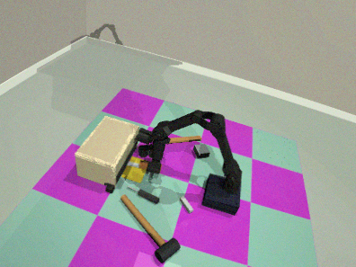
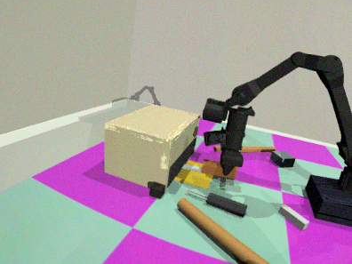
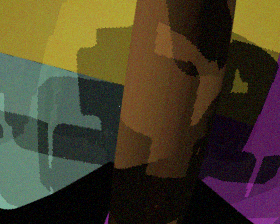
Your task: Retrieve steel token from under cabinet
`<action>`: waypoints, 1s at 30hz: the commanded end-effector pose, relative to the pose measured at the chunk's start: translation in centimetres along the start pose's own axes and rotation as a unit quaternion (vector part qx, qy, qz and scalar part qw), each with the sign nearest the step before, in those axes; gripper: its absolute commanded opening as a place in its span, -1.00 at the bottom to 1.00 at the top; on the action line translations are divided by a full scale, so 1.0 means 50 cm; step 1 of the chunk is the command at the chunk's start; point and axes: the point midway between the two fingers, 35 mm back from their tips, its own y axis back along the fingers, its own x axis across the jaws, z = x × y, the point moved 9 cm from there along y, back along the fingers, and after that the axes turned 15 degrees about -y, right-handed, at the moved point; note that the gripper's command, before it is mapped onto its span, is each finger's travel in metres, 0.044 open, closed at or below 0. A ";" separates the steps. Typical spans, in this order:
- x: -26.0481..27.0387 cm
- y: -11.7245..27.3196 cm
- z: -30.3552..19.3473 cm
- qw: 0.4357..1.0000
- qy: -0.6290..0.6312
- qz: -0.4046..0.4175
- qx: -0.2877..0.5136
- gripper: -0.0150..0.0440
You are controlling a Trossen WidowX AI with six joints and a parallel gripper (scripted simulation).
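Lies nearest, unused, as a wooden-handled black mallet (image 1: 143,221) (image 2: 218,232); beyond, grips a brown-orange handle (image 1: 144,165) (image 2: 218,168) (image 3: 160,100) in the closed black gripper (image 1: 154,167) (image 2: 228,170) (image 3: 150,177), above the flat yellow marked area (image 1: 133,175) (image 2: 194,179) (image 3: 100,15); cannot tell whether the pale strip there is tool or token; seems mid-retrieval at the cream box-shaped cabinet (image 1: 105,147) (image 2: 133,156); next, needs checking for the token, then a low, straight draw outward

the screwdriver (image 1: 148,196) (image 2: 226,204) lies flat between the hammer (image 1: 144,221) (image 2: 218,231) and yellow area (image 1: 133,174) (image 2: 194,179).
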 end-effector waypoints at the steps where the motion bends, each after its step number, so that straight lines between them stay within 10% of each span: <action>1: -0.003 -0.002 -0.010 1.000 0.004 0.001 0.001 -0.49; 30: -0.019 -0.003 -0.064 1.000 0.004 0.001 0.002 -0.49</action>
